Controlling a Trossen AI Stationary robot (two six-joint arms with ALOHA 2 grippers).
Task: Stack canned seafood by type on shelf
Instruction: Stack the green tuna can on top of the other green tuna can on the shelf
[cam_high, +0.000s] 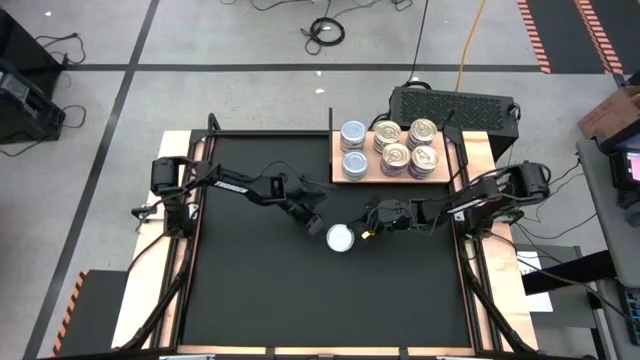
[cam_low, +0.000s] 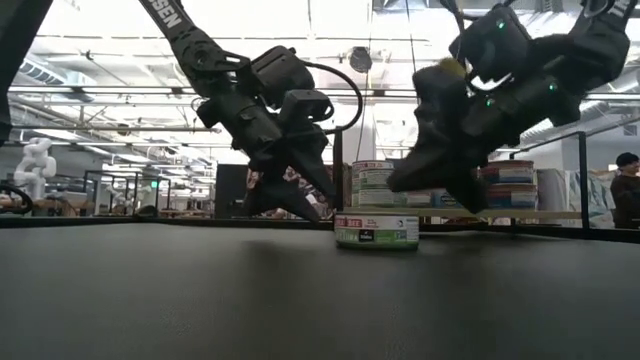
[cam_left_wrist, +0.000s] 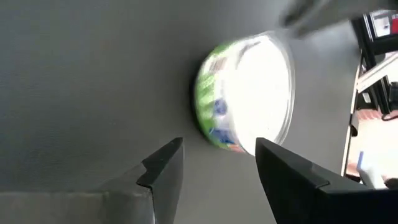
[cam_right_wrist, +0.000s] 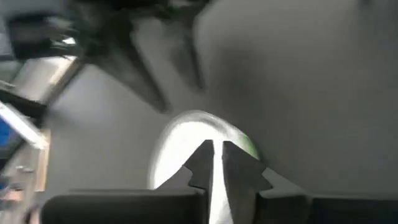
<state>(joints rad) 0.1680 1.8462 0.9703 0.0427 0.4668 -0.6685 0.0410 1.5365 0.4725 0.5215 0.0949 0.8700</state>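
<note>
Black mat (cam_high: 260, 290) on table — black box (cam_high: 452, 105) behind.

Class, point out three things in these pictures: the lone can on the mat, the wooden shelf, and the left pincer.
Lone can (cam_high: 341, 237), high view, middle of its silvery top.
Shelf (cam_high: 337, 150), high view, bare wood by its left edge.
Left pincer (cam_left_wrist: 217, 165), left wrist view, midway between its open fingertips.

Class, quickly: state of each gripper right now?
Left gripper: open, holding nothing, beside the loose can.
Right gripper: shut, holding nothing, above that can.
</note>
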